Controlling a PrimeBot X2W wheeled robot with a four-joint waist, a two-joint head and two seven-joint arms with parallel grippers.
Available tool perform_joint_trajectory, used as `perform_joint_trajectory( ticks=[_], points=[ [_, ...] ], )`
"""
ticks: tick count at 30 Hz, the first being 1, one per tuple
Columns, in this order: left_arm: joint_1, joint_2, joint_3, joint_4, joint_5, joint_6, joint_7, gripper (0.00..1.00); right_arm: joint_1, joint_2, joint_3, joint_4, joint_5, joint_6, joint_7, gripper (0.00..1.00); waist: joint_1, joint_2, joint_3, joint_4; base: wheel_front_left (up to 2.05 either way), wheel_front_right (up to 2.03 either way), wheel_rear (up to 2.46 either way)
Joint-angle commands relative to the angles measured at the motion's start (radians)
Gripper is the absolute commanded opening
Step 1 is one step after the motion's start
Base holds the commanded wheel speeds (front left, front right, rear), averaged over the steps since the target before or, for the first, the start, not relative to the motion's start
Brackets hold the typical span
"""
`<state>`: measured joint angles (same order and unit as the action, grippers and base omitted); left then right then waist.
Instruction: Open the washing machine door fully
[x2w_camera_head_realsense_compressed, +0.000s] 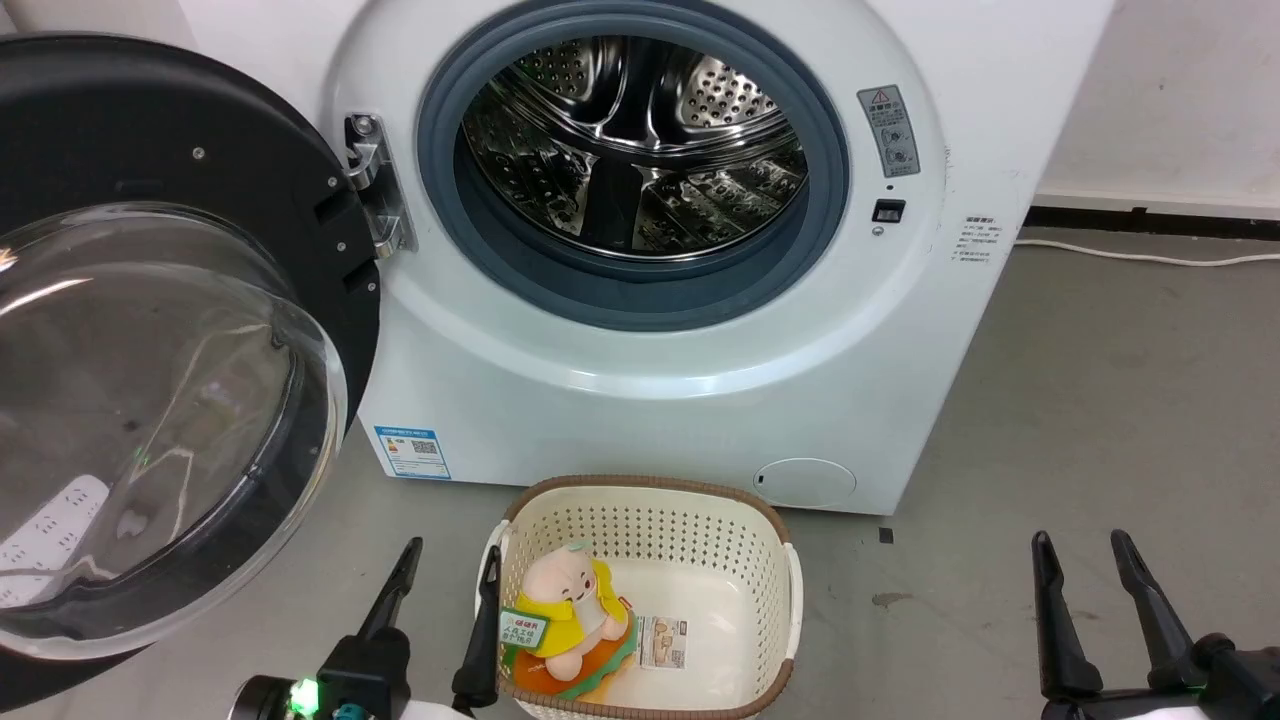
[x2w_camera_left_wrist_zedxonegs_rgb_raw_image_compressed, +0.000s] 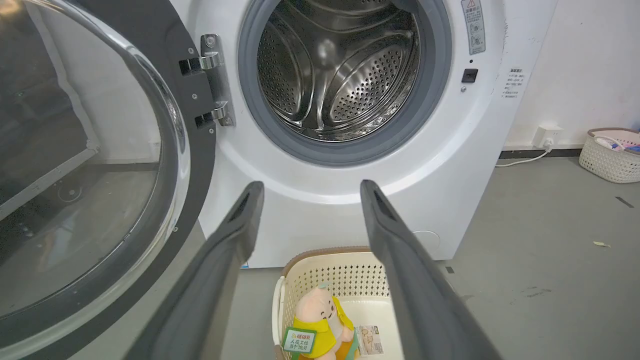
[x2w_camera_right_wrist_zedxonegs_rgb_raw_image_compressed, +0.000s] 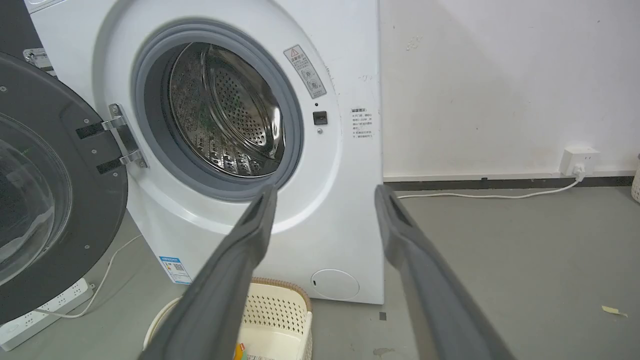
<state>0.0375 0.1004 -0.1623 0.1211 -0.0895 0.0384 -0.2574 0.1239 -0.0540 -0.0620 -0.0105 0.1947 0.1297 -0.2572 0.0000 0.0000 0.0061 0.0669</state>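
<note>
The white washing machine (x2w_camera_head_realsense_compressed: 700, 400) (x2w_camera_left_wrist_zedxonegs_rgb_raw_image_compressed: 310, 220) (x2w_camera_right_wrist_zedxonegs_rgb_raw_image_compressed: 345, 75) stands ahead with its steel drum exposed inside the grey gasket. Its round black door (x2w_camera_head_realsense_compressed: 110, 120) (x2w_camera_left_wrist_zedxonegs_rgb_raw_image_compressed: 197, 150) (x2w_camera_right_wrist_zedxonegs_rgb_raw_image_compressed: 95, 210) is swung out wide to the left on the metal hinge (x2w_camera_head_realsense_compressed: 375, 185), the clear glass bowl (x2w_camera_head_realsense_compressed: 150, 420) bulging toward me. My left gripper (x2w_camera_head_realsense_compressed: 450, 555) (x2w_camera_left_wrist_zedxonegs_rgb_raw_image_compressed: 307, 187) is open at the lower left, just right of the door and apart from it. My right gripper (x2w_camera_head_realsense_compressed: 1085, 545) (x2w_camera_right_wrist_zedxonegs_rgb_raw_image_compressed: 325, 192) is open at the lower right, over bare floor, holding nothing.
A cream perforated basket (x2w_camera_head_realsense_compressed: 770, 600) (x2w_camera_left_wrist_zedxonegs_rgb_raw_image_compressed: 350, 262) (x2w_camera_right_wrist_zedxonegs_rgb_raw_image_compressed: 280, 310) with a plush toy (x2w_camera_head_realsense_compressed: 570, 620) sits on the floor before the machine, between my grippers. A white power strip (x2w_camera_right_wrist_zedxonegs_rgb_raw_image_compressed: 40, 320) and cable lie under the door. A wall socket (x2w_camera_right_wrist_zedxonegs_rgb_raw_image_compressed: 577, 160) and a second basket (x2w_camera_left_wrist_zedxonegs_rgb_raw_image_compressed: 612, 155) lie to the right.
</note>
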Motion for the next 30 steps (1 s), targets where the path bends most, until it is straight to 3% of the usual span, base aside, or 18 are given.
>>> perform_joint_trajectory(
  ticks=[1, 30],
  points=[
    [0.004, -0.008, -0.003, -0.004, 0.005, -0.006, -0.004, 1.00, 0.005, 0.004, -0.002, 0.002, 0.003, 0.001, -0.004, 1.00, 0.0000, 0.0000, 0.000, 0.001, 0.00, 0.00, 0.00],
    [0.004, -0.026, 0.022, -0.041, 0.021, -0.020, -0.004, 1.00, 0.004, 0.004, -0.019, 0.061, -0.088, 0.001, -0.005, 1.00, 0.0000, 0.0000, -0.006, 0.005, 0.00, 0.00, 0.00]
  ],
)
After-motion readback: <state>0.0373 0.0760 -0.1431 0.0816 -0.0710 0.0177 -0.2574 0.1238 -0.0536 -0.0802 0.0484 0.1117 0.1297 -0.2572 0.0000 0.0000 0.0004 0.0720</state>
